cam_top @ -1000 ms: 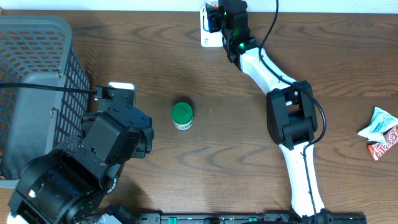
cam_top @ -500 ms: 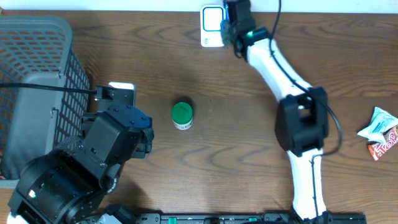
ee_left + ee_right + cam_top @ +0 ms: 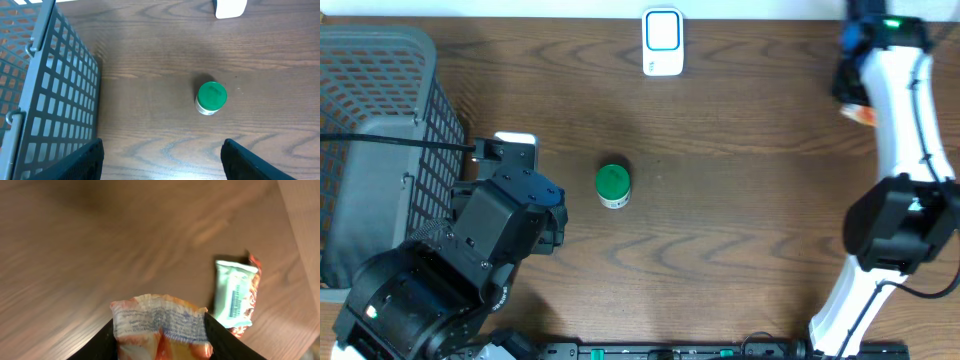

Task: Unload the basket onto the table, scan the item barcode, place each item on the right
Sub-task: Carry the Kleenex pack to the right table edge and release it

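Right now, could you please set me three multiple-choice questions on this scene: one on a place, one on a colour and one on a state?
1. Where does the small round jar stand? A in the grey mesh basket; B on the bare brown wooden table; C between the left fingers.
2. What colour is its lid? A red; B white; C green.
3. What state are the right fingers in? A shut on an orange-and-white crinkled packet; B open and empty; C shut on the jar.
Answers: B, wood shows all round the jar; C, the overhead view shows a green top; A, the packet sits clamped between them.
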